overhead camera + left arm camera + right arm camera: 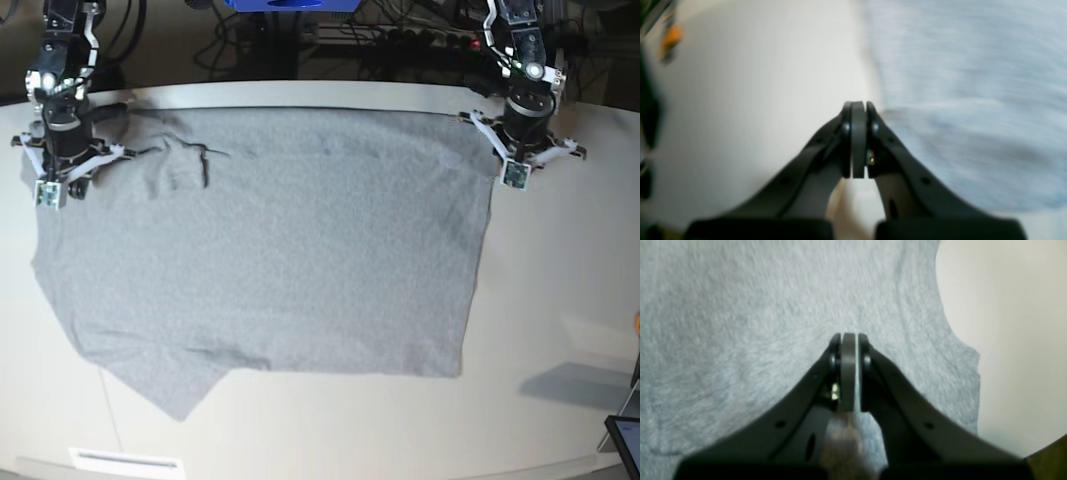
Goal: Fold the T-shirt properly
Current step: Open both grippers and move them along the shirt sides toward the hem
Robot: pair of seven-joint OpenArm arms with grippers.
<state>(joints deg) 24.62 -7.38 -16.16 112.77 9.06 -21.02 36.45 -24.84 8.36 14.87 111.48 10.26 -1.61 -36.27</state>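
The T-shirt (280, 250) lies spread flat on the white table (560, 300), plain heather-grey side up, with one lower corner sticking out at the front left. In the base view my left gripper (516, 178) points down at the shirt's far right corner. My right gripper (48, 192) points down at the rumpled far left corner. In the left wrist view the left gripper (858, 103) is shut at the cloth's edge, with the T-shirt (973, 100) beside it. In the right wrist view the right gripper (849, 335) is shut over the T-shirt (740, 323). Neither pinches cloth.
Cables and a blue object (290, 5) sit behind the table's far edge. A dark device (625, 440) stands at the front right corner. A white strip (125, 461) lies near the front edge. Bare table shows to the right of the shirt.
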